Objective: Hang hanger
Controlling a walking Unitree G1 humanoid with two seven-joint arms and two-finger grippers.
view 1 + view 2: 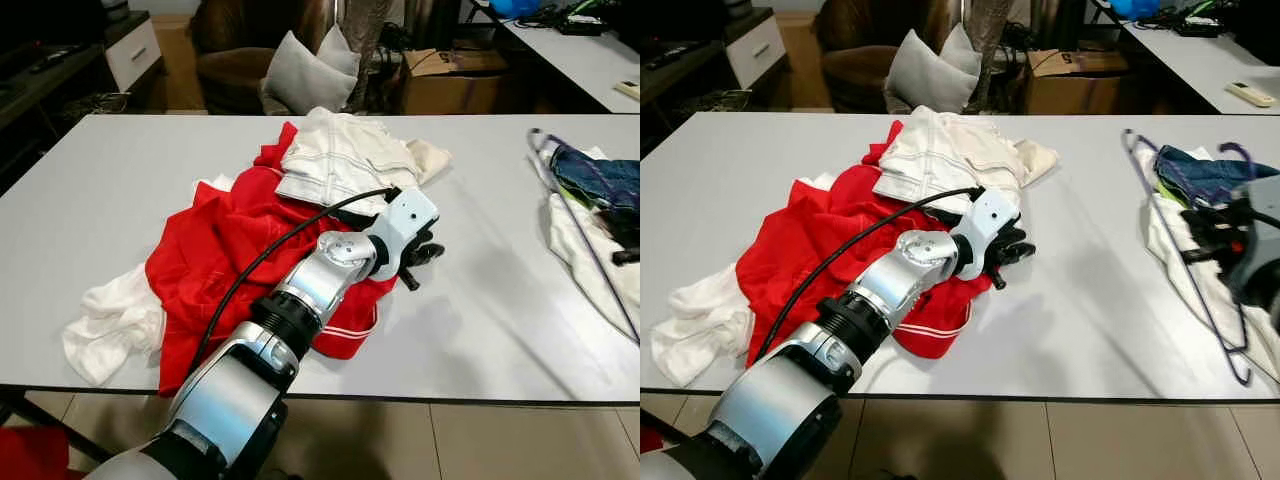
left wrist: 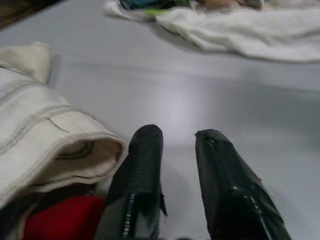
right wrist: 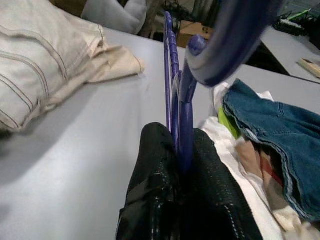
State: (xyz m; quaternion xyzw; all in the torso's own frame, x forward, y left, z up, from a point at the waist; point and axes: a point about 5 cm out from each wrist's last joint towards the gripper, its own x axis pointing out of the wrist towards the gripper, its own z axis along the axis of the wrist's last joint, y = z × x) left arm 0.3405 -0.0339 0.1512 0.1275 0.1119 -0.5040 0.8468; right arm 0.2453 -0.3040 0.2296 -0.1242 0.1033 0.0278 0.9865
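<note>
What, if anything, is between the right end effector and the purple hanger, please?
Nothing visible: the right end effector is already shut on the purple hanger, its fingers clamping the neck just below the hook, above the white cloth on the table.

Pale grey table [image 1: 480,330] bearing two separate laundry heaps. Left of centre: red garment [image 1: 225,260] lying crumpled, cream jacket [image 1: 340,160] on top of it, white cloth [image 1: 110,320] at the near-left edge. Far right: white cloth [image 1: 1185,250] under blue denim [image 1: 1205,172], with purple hanger [image 1: 1185,260] across it.
</note>
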